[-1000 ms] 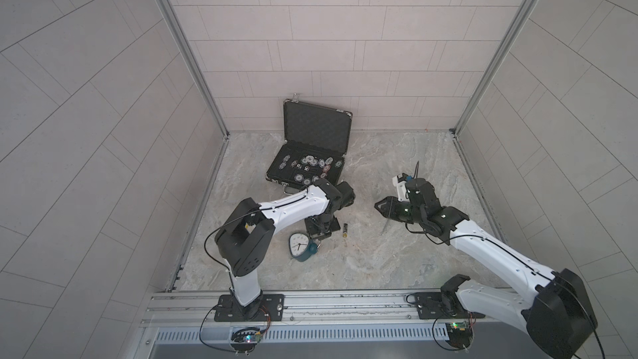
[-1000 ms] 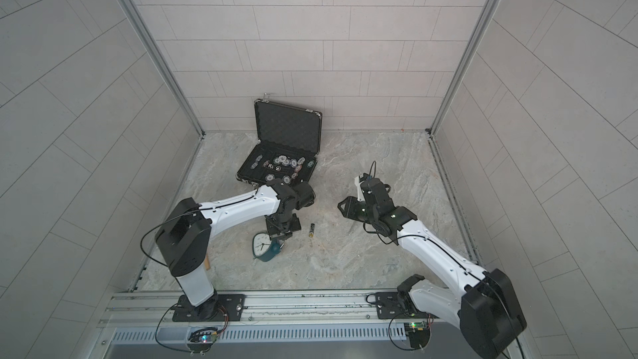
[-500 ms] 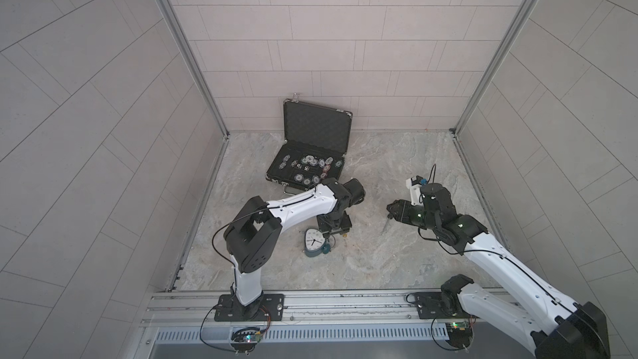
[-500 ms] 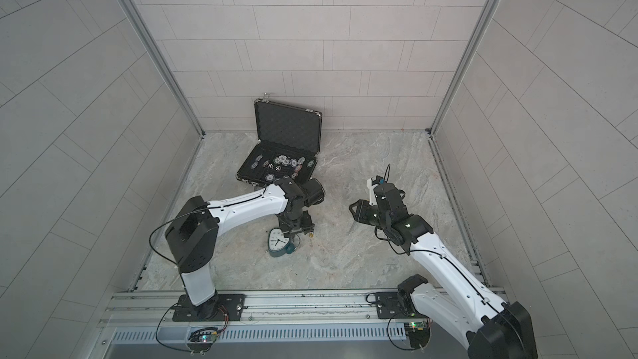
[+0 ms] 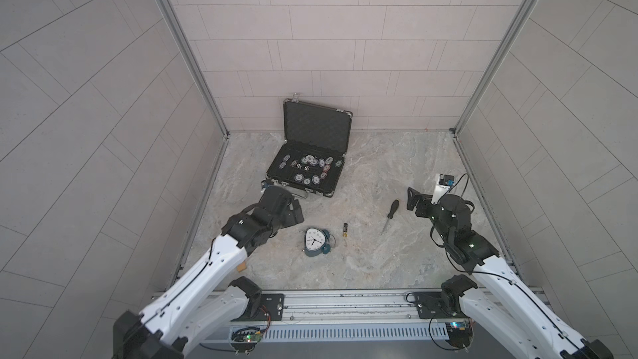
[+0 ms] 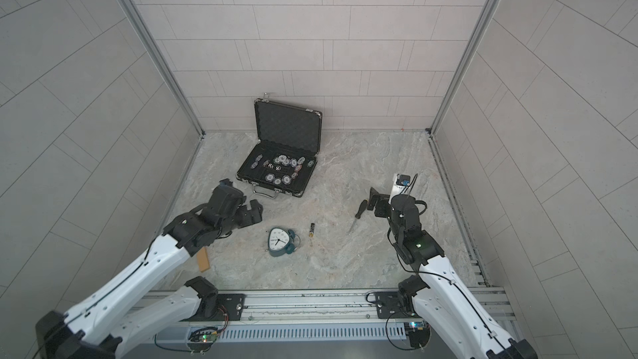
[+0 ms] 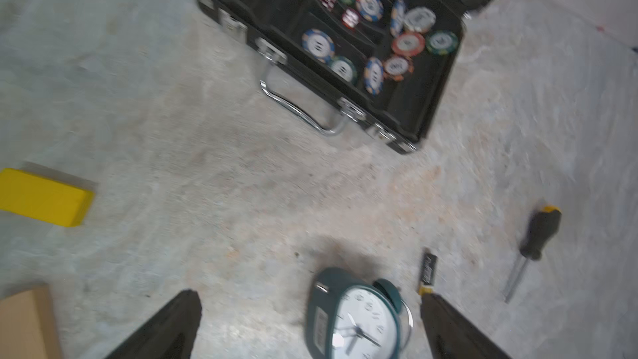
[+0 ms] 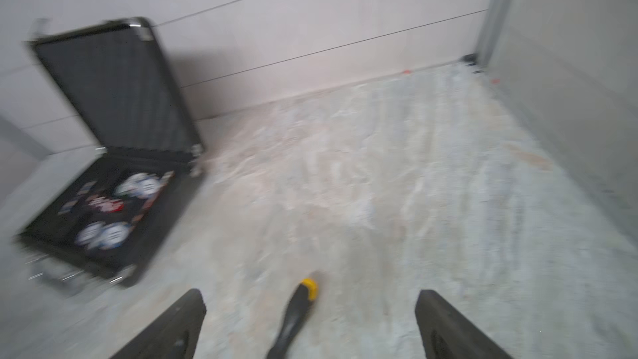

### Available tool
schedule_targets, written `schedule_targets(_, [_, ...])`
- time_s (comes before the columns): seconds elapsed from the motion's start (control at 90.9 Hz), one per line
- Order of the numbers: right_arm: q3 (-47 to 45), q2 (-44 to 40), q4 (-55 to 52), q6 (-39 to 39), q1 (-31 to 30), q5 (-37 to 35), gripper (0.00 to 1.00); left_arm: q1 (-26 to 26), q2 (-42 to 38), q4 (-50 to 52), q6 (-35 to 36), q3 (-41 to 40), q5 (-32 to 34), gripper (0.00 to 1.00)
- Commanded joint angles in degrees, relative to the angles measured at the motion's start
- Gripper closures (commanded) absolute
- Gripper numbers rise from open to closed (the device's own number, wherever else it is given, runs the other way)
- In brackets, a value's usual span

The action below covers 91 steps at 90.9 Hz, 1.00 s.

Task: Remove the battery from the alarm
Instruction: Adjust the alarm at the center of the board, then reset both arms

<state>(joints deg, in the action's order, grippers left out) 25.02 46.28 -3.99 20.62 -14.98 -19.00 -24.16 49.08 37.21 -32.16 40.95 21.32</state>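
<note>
Marbled desk [image 5: 379, 264], low and centre in both top views, where we find the alarm [image 5: 316, 241] face up and the battery [image 5: 344, 230] loose just right of it, so we judge removal done, with left pincer [image 7: 309, 297] and right pincer [image 8: 309, 293] spread apart, empty.

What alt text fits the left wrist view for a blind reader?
The left gripper, open, frames a teal alarm lying dial-up, the battery loose beside it. Beyond lie a screwdriver, an open case of poker chips and a yellow block.

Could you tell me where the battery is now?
In both top views the battery lies on the table between the alarm and the screwdriver, touching neither.
</note>
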Motion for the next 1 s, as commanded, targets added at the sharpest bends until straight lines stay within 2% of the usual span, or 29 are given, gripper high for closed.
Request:
schedule_targets(0.0, [-1.88,13.72,15.85,-7.56,7.51,-9.29,0.0,10.16,1.89,-15.45,16.17,-4.58,6.5,0.0])
schedule_targets(0.055, [-5.36,22.05,30.34,-10.05,8.98,-8.68,0.0,12.96,5.9,-23.17,21.21,-7.1,7.55,0.0])
schedule_targets(0.099, [-2.4,26.34,31.22,-11.4,9.46,-7.53,0.0,13.76,9.1,-31.03,25.8,-9.56,7.52,0.0])
schedule_targets(0.11, [-2.37,27.43,34.52,-11.71,9.63,-6.3,0.0,14.0,9.8,-33.02,26.52,-10.36,7.29,0.0])
schedule_targets(0.143, [-3.87,31.74,44.34,-13.99,10.01,-3.35,0.0,14.8,12.81,-39.3,27.07,-12.1,6.55,0.0])
schedule_targets(0.187, [-2.03,38.06,46.74,-15.61,10.75,1.14,0.0,16.07,17.18,-45.69,26.59,-14.1,4.32,0.0])
schedule_targets(0.231, [-3.41,43.31,56.82,-15.55,12.12,3.42,0.0,16.82,21.59,-53.84,26.89,-15.73,2.19,0.0])
schedule_targets(0.275, [-3.31,42.66,55.82,-15.18,12.69,4.07,0.0,17.0,24.21,-58.71,28.13,-15.18,0.91,0.0])
schedule_targets(0.297, [-2.58,41.65,51.73,-14.98,12.74,4.46,0.0,17.43,25.32,-62.69,28.87,-15.28,-2.08,0.0])
schedule_targets(0.341, [-3.08,41.85,53.58,-14.94,12.93,4.55,0.0,18.54,28.72,-70.97,29.66,-16.25,-6.09,0.0])
schedule_targets(0.385, [-3.31,41.95,53.75,-15.06,12.77,4.16,0.0,18.77,31.39,-69.7,31.71,-13.81,-7.41,0.0])
schedule_targets(0.473, [-2.95,41.52,53.19,-15.05,12.63,3.83,0.0,20.51,38.92,-78.62,31.63,-14.33,-10.38,0.0])
schedule_targets(0.539, [-4.91,41.15,56.29,-15.0,12.57,3.47,0.0,21.71,38.65,-77.16,30.79,-14.42,-11.29,0.0])
schedule_targets(0.649, [-14.39,41.62,74.6,-14.45,12.62,2.34,0.0,21.7,38.52,-77.59,30.88,-14.66,-11.47,0.0])
schedule_targets(0.704, [-15.45,43.61,79.16,-14.48,12.76,2.5,0.0,21.72,38.44,-77.57,30.85,-14.65,-11.5,0.0])
schedule_targets(0.99, [-13.71,42.17,74.18,-15.29,12.35,2.68,0.0,21.66,38.58,-77.82,30.89,-14.68,-11.48,0.0])
